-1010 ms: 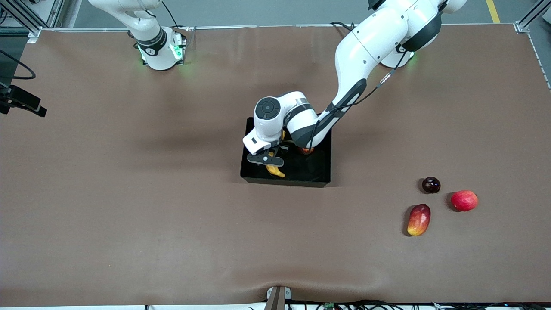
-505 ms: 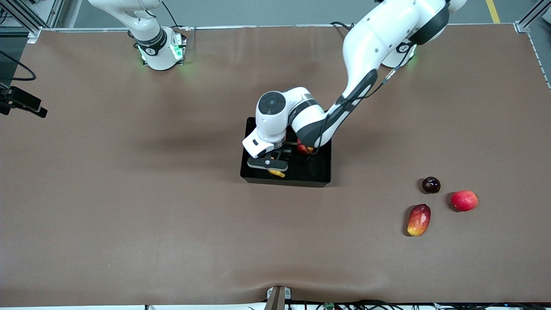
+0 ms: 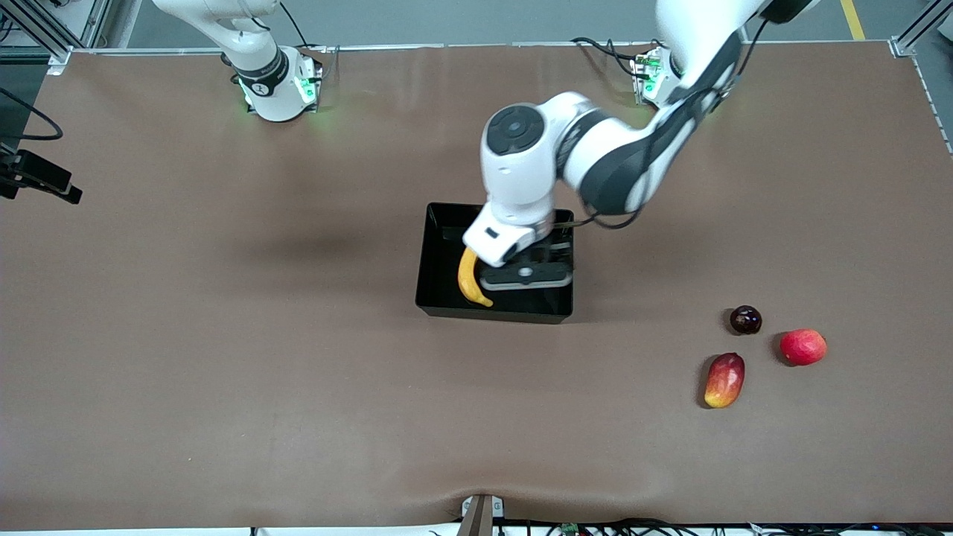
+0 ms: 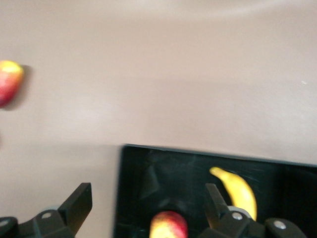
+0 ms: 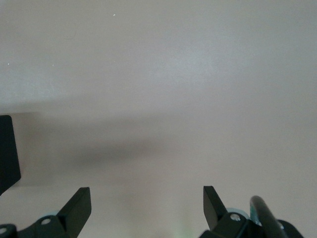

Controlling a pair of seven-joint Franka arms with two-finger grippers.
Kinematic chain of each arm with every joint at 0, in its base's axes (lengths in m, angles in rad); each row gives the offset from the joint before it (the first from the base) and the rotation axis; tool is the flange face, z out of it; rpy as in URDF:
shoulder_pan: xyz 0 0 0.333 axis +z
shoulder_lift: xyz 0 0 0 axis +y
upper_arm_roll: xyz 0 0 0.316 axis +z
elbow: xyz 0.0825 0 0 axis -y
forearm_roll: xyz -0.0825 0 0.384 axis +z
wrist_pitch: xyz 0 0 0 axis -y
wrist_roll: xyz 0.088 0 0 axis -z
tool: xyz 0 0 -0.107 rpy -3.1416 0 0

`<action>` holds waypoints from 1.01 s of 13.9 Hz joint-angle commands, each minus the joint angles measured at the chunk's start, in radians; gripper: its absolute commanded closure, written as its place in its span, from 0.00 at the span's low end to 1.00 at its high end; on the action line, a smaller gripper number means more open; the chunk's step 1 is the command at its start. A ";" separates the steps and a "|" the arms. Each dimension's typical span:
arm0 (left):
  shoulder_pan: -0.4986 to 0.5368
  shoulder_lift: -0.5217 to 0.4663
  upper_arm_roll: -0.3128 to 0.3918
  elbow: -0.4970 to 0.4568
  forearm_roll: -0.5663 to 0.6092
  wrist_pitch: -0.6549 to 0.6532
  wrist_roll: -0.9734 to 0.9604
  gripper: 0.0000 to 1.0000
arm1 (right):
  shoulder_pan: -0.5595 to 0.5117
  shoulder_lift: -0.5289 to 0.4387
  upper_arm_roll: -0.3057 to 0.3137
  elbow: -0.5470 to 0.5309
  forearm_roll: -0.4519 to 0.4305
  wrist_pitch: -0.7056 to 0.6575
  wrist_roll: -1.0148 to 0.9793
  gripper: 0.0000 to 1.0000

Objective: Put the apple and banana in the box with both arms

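In the front view, at frame centre, we see the banana (image 3: 467,279) lying in the box (image 3: 439,305), our left gripper (image 3: 526,277) hanging released above it. In the left wrist view, at the bottom edge, the apple (image 4: 168,226) sits in the box beside the banana. In the right wrist view, our right gripper (image 5: 147,208) waits spread over bare table (image 5: 158,74).

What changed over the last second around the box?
The left gripper let go of the banana and rose, shifting toward the left arm's end of the box; it is open and empty. The banana now lies in the box with the apple. The right gripper waits, open. The three fruits on the table kept their places.
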 commanded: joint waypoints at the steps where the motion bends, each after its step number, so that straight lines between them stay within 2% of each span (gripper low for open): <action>1: 0.056 -0.100 -0.003 -0.034 -0.006 -0.084 0.071 0.00 | -0.020 0.011 0.013 0.024 -0.001 -0.015 -0.011 0.00; 5: 0.206 -0.186 -0.003 -0.035 -0.080 -0.154 0.082 0.00 | -0.018 0.011 0.013 0.024 -0.001 -0.015 -0.011 0.00; 8: 0.253 -0.235 -0.006 -0.037 -0.084 -0.208 0.193 0.00 | -0.018 0.011 0.013 0.024 -0.001 -0.015 -0.009 0.00; 11: 0.312 -0.286 -0.004 -0.040 -0.169 -0.257 0.263 0.00 | -0.017 0.011 0.013 0.024 -0.001 -0.015 -0.009 0.00; 14: 0.323 -0.347 0.006 -0.078 -0.190 -0.277 0.350 0.00 | -0.015 0.011 0.013 0.024 -0.001 -0.016 -0.009 0.00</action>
